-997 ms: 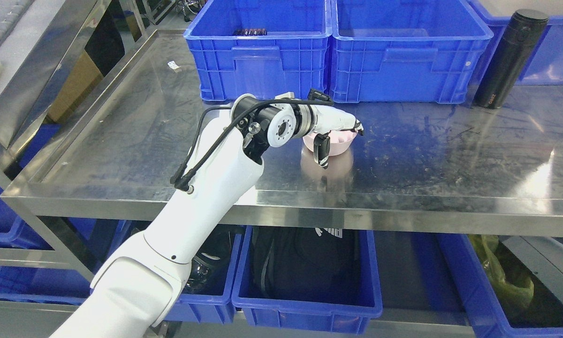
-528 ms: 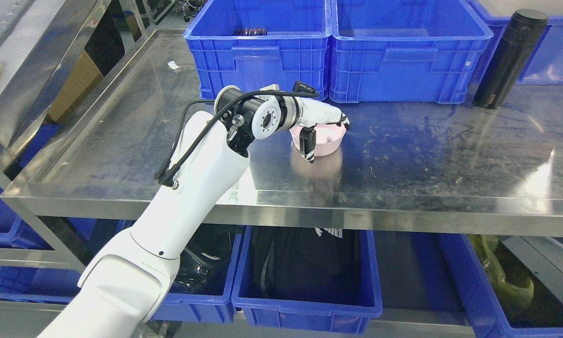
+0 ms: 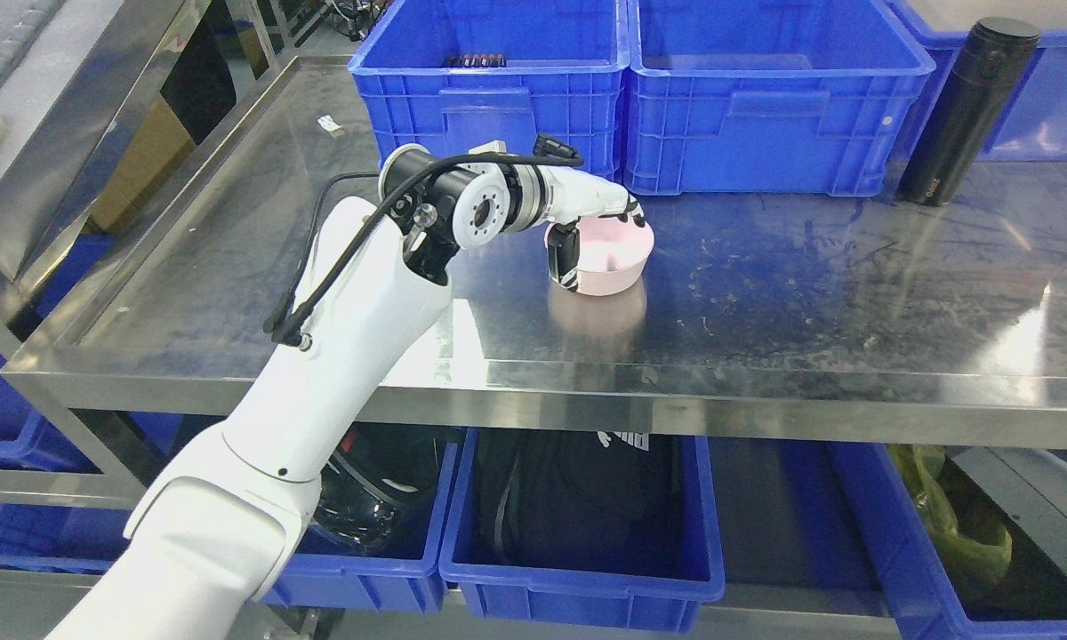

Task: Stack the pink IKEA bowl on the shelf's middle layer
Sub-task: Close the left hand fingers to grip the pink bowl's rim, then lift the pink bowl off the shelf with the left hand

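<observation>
Here the left hand (image 3: pixel 587 227) grips the pink bowl (image 3: pixel 606 260) by its left rim, thumb outside, fingers over it, the bowl lying to its right

Scuffed, reflective steel shelf (image 3: pixel 809 293), smooth matt pink plastic bowl (image 3: pixel 618 258), glossy white-shelled left hand (image 3: pixel 587 209)

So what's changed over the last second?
The left hand, gripping the pink bowl at its rim, has carried it leftward across the steel shelf; more of the bowl shows now. The grip held. Blue bins and black flask stayed put.
</observation>
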Available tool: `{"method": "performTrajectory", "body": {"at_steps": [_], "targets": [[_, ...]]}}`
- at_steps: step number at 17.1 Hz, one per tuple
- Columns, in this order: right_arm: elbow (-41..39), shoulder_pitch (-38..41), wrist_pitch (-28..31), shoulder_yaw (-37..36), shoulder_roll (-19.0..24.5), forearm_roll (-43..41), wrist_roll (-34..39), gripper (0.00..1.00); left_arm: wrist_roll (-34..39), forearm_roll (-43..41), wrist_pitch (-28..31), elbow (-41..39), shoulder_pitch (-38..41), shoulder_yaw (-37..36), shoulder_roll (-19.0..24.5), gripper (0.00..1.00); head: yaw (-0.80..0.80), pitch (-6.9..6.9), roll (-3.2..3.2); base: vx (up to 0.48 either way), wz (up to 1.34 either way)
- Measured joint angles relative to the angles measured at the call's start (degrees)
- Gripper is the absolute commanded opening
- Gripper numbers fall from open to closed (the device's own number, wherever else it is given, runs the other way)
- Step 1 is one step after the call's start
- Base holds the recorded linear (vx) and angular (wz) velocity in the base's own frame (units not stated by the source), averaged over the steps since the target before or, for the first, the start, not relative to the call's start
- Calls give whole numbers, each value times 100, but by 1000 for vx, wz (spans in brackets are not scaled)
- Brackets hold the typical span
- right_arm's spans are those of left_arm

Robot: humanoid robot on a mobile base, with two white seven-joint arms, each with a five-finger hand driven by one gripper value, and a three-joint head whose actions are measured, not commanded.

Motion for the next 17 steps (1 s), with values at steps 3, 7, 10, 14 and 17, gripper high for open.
{"method": "performTrajectory", "body": {"at_steps": [3, 7, 10, 14, 17], "targets": [[0, 0, 0, 0, 0, 1, 0, 100, -2, -1, 0, -18, 53, -11, 95, 85, 0, 0, 0, 0, 0], [0, 0, 0, 0, 0, 1, 0, 100, 10, -1, 25, 53, 220, -52, 128, 80, 0, 0, 0, 0, 0], [0, 0, 0, 0, 0, 1, 0, 100, 34, -14, -114, 155, 280, -75, 102, 59, 0, 0, 0, 0, 0], [0, 1, 0, 0, 0, 2, 0, 100, 83, -33, -912, 316, 345, 30, 14, 9, 0, 0, 0, 0, 0], [0, 0, 0, 0, 0, 1, 0, 100, 124, -43, -1815, 481, 428, 287, -98, 0, 0, 0, 0, 0, 0]]}}
